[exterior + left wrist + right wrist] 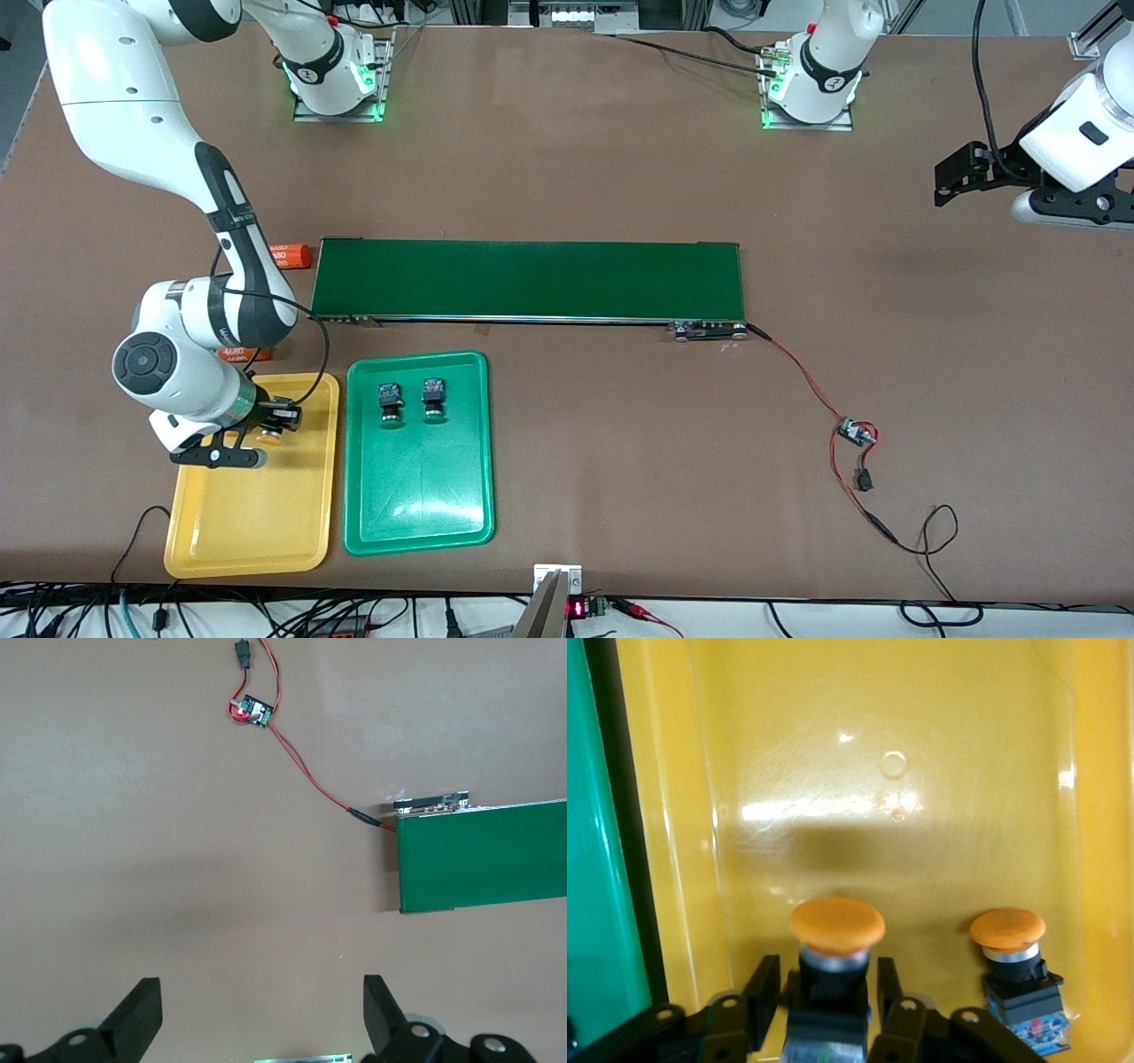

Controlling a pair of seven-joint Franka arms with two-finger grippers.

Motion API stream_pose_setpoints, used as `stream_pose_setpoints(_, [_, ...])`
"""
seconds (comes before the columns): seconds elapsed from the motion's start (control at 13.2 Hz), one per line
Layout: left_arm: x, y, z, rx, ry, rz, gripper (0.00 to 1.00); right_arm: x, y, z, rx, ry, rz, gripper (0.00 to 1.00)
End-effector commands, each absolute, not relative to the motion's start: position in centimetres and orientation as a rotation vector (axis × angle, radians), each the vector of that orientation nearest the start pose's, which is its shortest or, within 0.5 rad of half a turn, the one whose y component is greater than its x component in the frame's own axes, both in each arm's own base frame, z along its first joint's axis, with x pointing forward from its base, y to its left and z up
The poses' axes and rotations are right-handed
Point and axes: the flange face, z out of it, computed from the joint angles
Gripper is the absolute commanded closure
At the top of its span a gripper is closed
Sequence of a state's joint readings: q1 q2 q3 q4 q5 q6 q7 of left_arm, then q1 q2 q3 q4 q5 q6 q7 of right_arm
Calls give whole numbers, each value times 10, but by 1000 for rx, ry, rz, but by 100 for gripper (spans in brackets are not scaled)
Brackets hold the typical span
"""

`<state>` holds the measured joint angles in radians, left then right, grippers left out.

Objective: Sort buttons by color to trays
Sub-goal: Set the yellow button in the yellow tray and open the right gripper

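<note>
Last orange button [836, 943] going down in the yellow tray [257, 532], my jaws slackening round its body.

Button's light, hard plastic w/ slick domed cap, so I'd judge best hold is the squarish dark body under the cap, as now; right gripper [827, 988] jaws stand a bit apart either side, grip probably just off. 2nd orange button [1010, 961] on its side beside it, same tray. Count: 2 orange, 2 green buttons [411, 399], both in green tray [421, 523] beside the yellow one; 2 trays. Left gripper [262, 1014] waits wide open, empty, over bare worktop [930, 372] well apart from yellow tray, past the conveyor belt [532, 279] end. Looks sorted.
</note>
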<state>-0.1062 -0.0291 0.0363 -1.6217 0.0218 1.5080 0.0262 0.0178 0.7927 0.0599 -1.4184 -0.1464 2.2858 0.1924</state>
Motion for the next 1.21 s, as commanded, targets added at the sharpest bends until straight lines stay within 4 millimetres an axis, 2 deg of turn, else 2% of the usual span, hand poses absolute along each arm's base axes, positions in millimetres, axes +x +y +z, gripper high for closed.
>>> stream_pose_setpoints(0.0, [535, -35, 618, -3119, 160, 136, 0, 739, 45, 239, -3212, 51, -156, 0])
stream_pose_setpoints(0.3, [535, -36, 618, -3119, 162, 136, 0, 737, 43, 250, -3216, 64, -112, 0])
stream_pose_setpoints(0.38, [535, -35, 618, -3119, 160, 136, 0, 735, 45, 259, -3218, 68, -95, 0])
stream_pose_setpoints(0.6, [535, -35, 618, -3119, 160, 136, 0, 726, 49, 307, -3237, 69, -22, 0])
stream_pose_setpoints(0.83, [535, -35, 618, -3119, 160, 136, 0, 709, 46, 382, -3254, 56, 79, 0])
stream_pose_setpoints(0.91, [535, -35, 618, -3119, 157, 136, 0, 701, 47, 413, -3255, -10, 86, 0])
stream_pose_setpoints(0.98, [535, -35, 618, -3119, 160, 136, 0, 690, 48, 447, -3256, -101, 78, 0])
stream_pose_setpoints(1.13, [535, -35, 618, -3119, 160, 136, 0, 659, 44, 495, -3256, -102, 125, 0])
